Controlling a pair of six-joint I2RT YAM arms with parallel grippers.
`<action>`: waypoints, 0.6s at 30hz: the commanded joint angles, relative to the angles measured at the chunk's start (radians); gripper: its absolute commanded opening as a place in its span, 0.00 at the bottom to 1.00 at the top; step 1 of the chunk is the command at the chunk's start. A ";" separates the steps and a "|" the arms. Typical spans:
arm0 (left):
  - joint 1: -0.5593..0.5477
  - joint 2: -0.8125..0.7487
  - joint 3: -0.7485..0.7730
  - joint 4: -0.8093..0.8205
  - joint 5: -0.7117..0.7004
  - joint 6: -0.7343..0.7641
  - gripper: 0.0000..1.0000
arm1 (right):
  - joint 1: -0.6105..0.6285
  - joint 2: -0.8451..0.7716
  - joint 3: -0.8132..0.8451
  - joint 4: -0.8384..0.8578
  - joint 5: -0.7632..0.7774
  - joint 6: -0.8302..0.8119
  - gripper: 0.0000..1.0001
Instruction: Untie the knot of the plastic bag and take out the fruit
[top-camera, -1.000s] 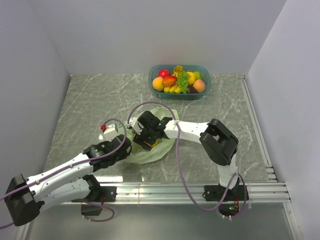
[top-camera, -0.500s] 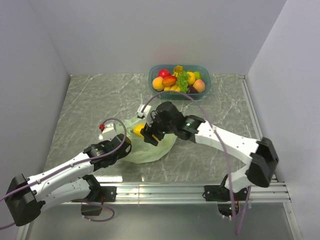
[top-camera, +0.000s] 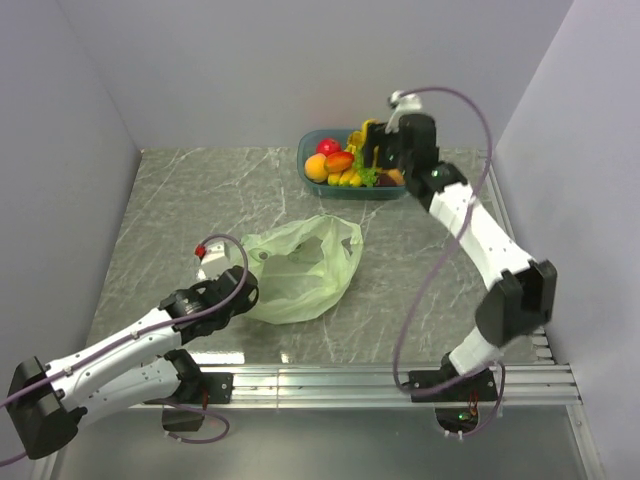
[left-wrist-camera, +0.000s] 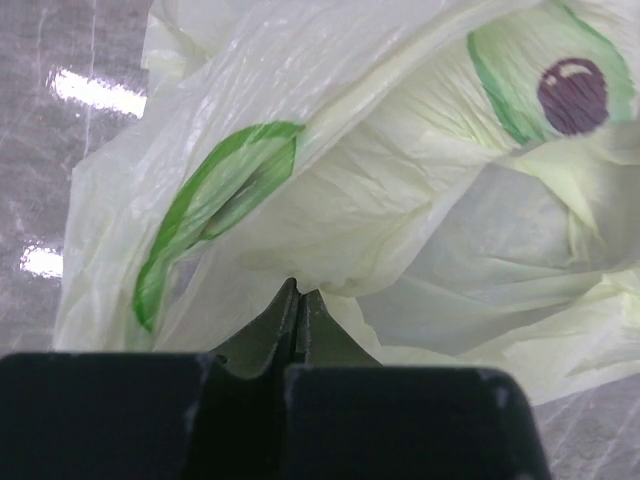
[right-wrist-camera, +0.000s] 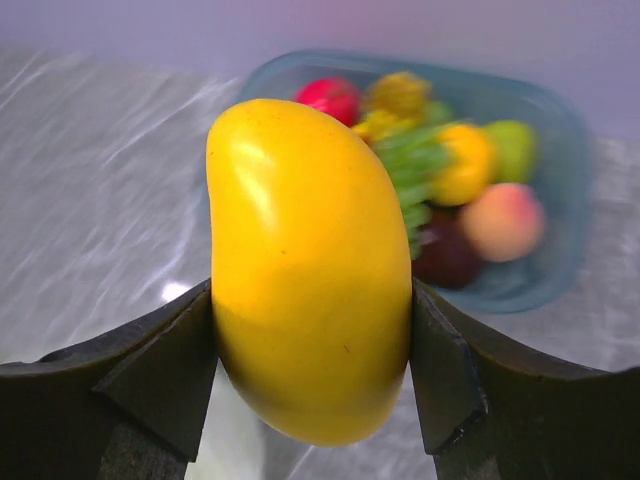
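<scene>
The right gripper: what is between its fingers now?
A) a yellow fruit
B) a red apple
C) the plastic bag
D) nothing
A: in the right wrist view, the right gripper is shut on a smooth yellow fruit, with the bowl behind it.

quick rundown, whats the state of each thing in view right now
plastic bag, crumpled and slack on the table, near edge pinched
left gripper, shut on the plastic bag
right gripper, shut on the yellow fruit
yellow fruit, held in the air near the teal bowl
teal bowl, upright, holding fruit
</scene>
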 joint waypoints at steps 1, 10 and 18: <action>0.003 -0.050 0.010 0.030 -0.026 0.031 0.00 | -0.137 0.149 0.143 -0.038 0.106 0.145 0.00; 0.006 -0.075 -0.002 0.073 -0.017 0.044 0.01 | -0.294 0.601 0.536 -0.172 0.024 0.296 0.07; 0.010 -0.067 0.006 0.103 -0.046 0.057 0.01 | -0.296 0.582 0.421 -0.074 -0.108 0.334 0.71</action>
